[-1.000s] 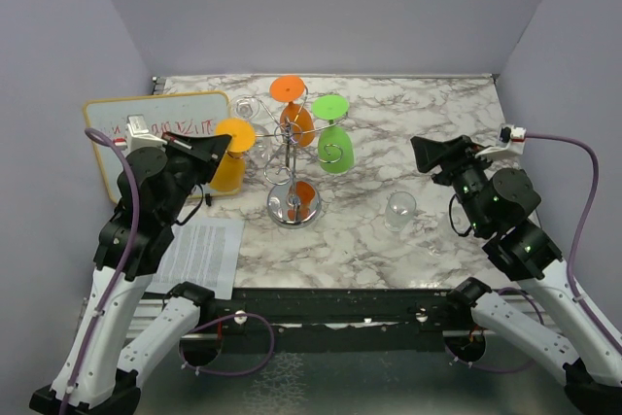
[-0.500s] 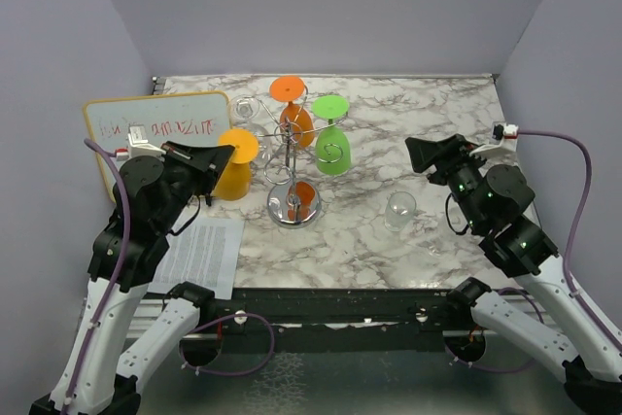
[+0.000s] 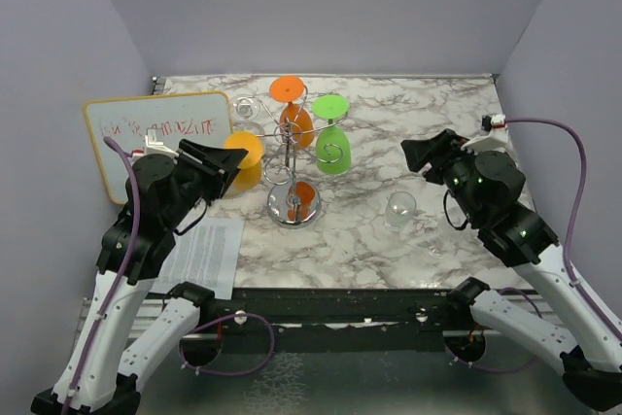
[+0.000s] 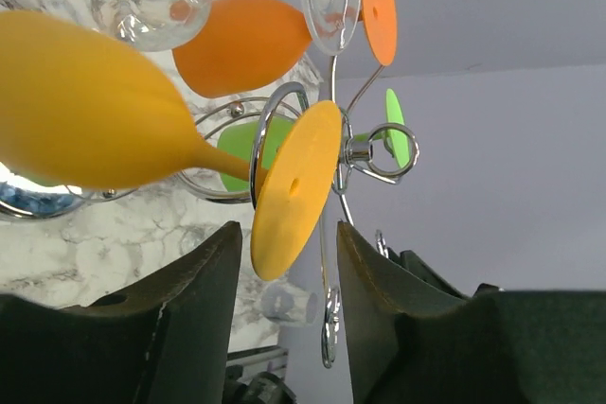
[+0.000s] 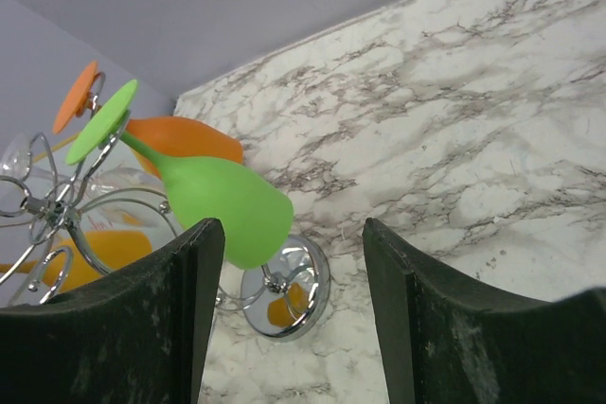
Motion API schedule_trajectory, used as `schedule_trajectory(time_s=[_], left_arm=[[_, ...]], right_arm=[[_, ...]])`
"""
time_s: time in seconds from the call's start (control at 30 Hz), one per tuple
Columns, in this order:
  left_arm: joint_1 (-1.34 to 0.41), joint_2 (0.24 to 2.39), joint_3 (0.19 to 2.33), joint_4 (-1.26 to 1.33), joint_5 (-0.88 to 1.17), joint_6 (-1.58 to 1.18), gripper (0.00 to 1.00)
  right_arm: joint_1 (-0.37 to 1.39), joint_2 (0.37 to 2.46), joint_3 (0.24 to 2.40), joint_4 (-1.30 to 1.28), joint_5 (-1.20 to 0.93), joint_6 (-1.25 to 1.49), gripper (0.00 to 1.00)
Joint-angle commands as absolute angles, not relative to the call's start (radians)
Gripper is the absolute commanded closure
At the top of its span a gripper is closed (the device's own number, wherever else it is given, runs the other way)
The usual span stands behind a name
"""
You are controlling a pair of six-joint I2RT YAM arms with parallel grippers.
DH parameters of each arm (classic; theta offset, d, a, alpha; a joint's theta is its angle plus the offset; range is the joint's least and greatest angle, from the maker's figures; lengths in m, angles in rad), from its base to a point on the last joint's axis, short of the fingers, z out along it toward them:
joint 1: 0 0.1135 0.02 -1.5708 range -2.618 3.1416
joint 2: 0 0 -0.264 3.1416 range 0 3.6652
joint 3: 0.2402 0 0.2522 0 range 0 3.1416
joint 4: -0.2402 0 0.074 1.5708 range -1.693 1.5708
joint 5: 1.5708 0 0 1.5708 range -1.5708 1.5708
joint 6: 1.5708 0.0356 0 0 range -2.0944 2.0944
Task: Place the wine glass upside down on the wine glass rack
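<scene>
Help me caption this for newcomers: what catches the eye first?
The chrome wine glass rack stands mid-table, hung with an orange glass, a green glass and a yellow glass, all upside down. The left gripper is open around the yellow glass's foot; a clear glass sits on the marble table to the right.

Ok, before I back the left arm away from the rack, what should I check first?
1. Yellow wine glass hangs upside down with its stem in a loop of the rack: ok.
2. Left gripper jaws apart around the yellow foot: ok.
3. Foot free of both fingers: cannot tell, the gap on one side is slim.
4. Rack upright on its base: ok.
5. Orange glass and green glass hang on their arms: ok.
6. Right gripper open, empty, apart from the rack: ok.
</scene>
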State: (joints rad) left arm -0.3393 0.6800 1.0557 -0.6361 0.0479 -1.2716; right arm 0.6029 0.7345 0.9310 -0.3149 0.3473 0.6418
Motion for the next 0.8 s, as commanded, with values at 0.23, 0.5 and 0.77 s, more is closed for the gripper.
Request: schedule_trajectory(time_s=[0.23, 0.5, 0.77], left_arm=[[-0.334, 0.563, 1.036, -0.685, -0.015, -1.185, 0.18], [-0.334, 0.451, 1.046, -0.644, -0.114, -0.97, 0.04], [-0.334, 0.529, 1.159, -0.624, -0.09, -0.639, 0.03]], right_arm=[[0.606, 0.759, 1.065, -0.617, 0.436, 0.557, 0.33], [0.607, 0.848, 1.131, -0.809, 0.375, 0.485, 0.32], [0.607, 0.99, 1.119, -0.873, 0.284, 0.454, 0.39]])
